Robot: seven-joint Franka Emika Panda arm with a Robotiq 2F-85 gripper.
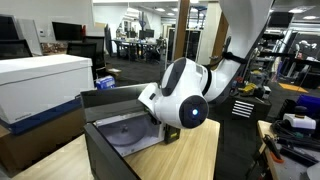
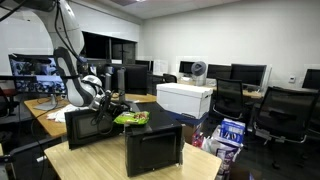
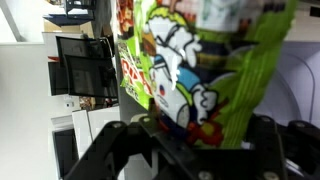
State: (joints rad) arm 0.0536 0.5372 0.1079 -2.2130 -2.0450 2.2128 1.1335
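My gripper (image 3: pixel 195 135) is shut on a green snack bag (image 3: pixel 205 65) printed with a cartoon figure in white, red and blue; the bag fills most of the wrist view. In an exterior view the bag (image 2: pixel 131 118) hangs level at the gripper (image 2: pixel 112 112) just above an open black box (image 2: pixel 90 128) on the wooden table. In an exterior view the arm's white wrist joint (image 1: pixel 180 95) hides the gripper, and sits over the black box (image 1: pixel 120 150), which holds a grey lining.
The black box's open door stands nearer the camera. A white case (image 2: pixel 186 98) (image 1: pixel 40 85) sits beside the table. Monitors, office chairs and desks surround the area.
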